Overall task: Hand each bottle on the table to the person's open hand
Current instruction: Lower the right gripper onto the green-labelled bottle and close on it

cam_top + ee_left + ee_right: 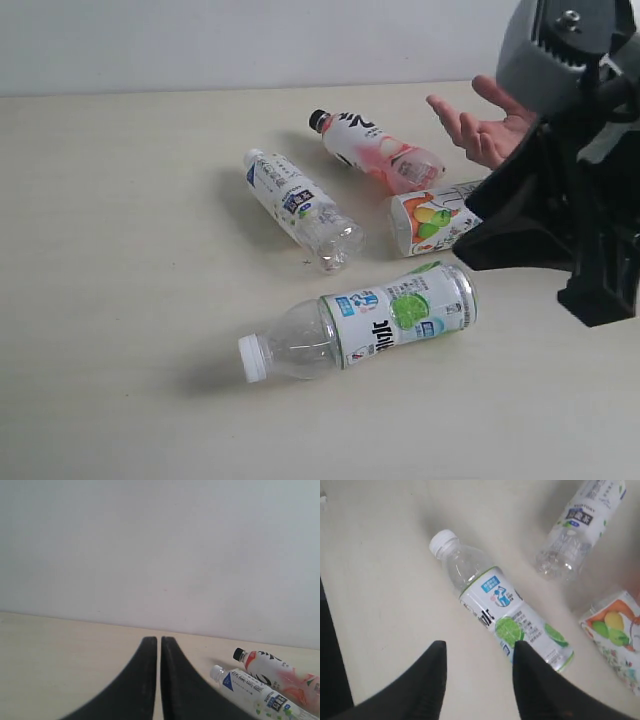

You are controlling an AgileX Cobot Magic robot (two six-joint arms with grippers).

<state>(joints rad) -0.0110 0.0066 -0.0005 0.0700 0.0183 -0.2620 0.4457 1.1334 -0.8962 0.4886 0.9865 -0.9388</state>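
Four bottles lie on their sides on the table (120, 250). The lime-and-blue bottle (370, 320) is nearest, its white cap pointing left. Behind it lie the white-blue bottle (300, 208), the pink-white bottle (378, 150) with a black cap, and the fruit-label bottle (432, 218), partly hidden by the right arm (560, 200). The person's open hand (482, 125) hovers palm up at the back right. My right gripper (480, 647) is open above the table, one finger over the lime bottle (505, 625). My left gripper (159, 640) is shut and empty, away from the bottles.
A pale wall runs behind the table's far edge. The right wrist view also holds the white-blue bottle (575, 530) and the fruit-label bottle (615, 630). From the left wrist, the pink-white bottle (280, 672) and white-blue bottle (255, 692) lie off to one side.
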